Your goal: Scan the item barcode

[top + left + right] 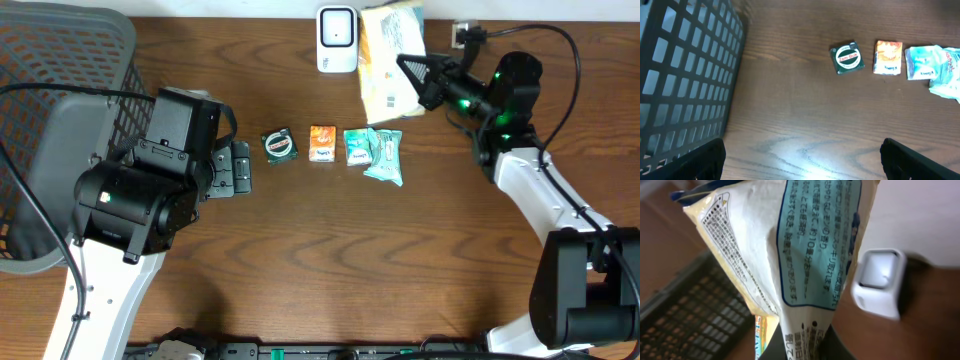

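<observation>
My right gripper [414, 72] is shut on the right edge of a pale yellow and white packet [388, 55] with a teal label, held up at the back of the table just right of the white scanner [337, 38]. In the right wrist view the packet [805, 245] fills the frame with its printed back toward the camera, its edge pinched in the gripper [807, 349]. The scanner [879, 282] lies beyond it to the right. No barcode is clear to me. My left gripper [802, 167] hangs open over bare wood beside the basket, its fingers [697, 162] wide apart.
A dark mesh basket [60, 60] fills the left side of the table. A row of small items lies mid-table: a green square pack [279, 146], an orange pack [322, 143] and two teal packs [357, 147], [385, 157]. A cable runs at the back right.
</observation>
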